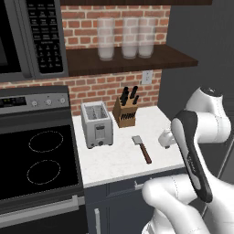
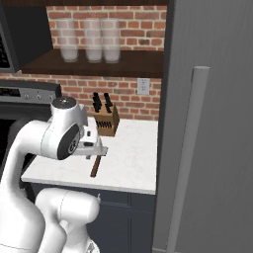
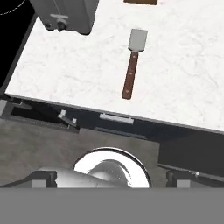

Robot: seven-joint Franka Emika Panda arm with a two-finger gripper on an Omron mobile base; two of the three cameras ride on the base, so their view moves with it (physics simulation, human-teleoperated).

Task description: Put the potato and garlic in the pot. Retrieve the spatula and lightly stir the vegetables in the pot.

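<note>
Fingers' spread cannot be told; spatula (image 3: 132,62), grey blade, brown handle, lies flat on white counter (image 3: 183,70).

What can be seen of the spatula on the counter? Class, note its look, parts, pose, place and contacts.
The spatula has a flat, pale grey rectangular blade and a straight reddish-brown handle that looks wooden. It lies flat on the white marbled counter, blade pointing toward the brick wall, handle toward the counter's front edge. It sits to the right of the toaster and in front of the knife block. Nothing but the counter touches it.
</note>
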